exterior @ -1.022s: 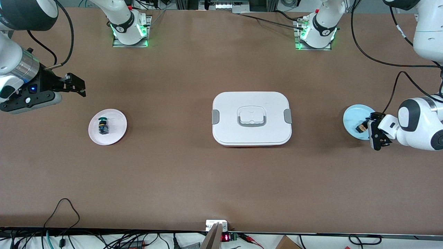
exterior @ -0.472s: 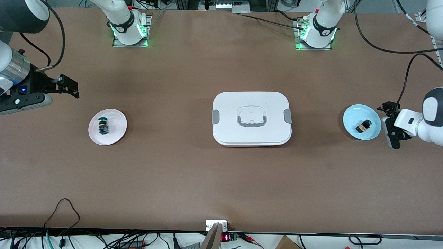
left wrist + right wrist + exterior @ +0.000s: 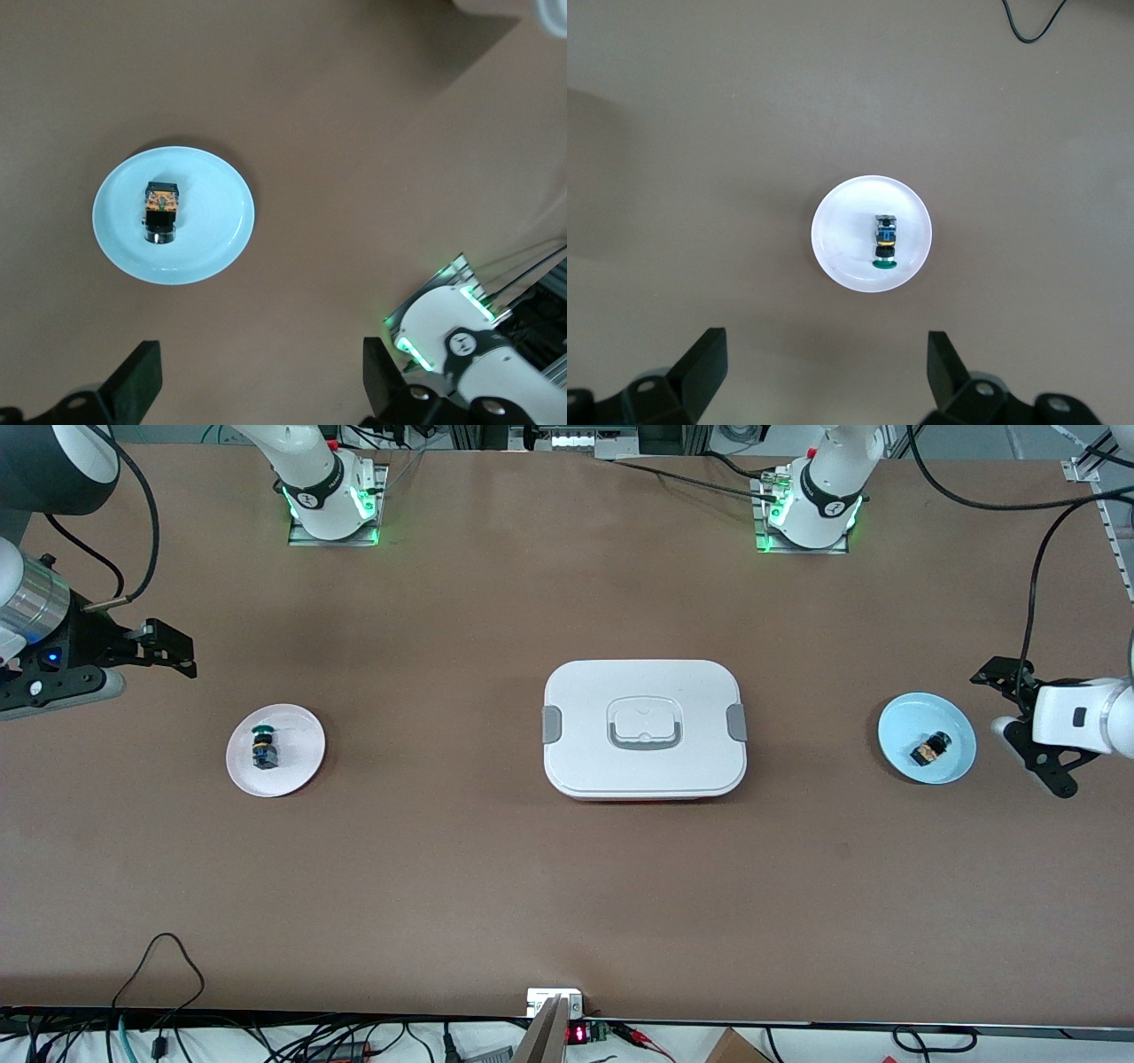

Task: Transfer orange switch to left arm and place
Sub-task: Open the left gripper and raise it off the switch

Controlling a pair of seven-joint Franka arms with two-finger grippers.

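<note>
Now we see the orange switch (image 3: 928, 750) on its blue plate (image 3: 897, 726), both our grippers' jaws wide and empty

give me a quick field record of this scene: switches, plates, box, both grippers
orange switch: lying in the blue plate, toward the left arm's end of the table
green-capped switch: on the white plate, toward the right arm's end
box: lid on, mid-table between the two plates
left gripper: open, empty, beside the blue plate
right gripper: open, empty, over bare table near the white plate
transfer: done
</note>
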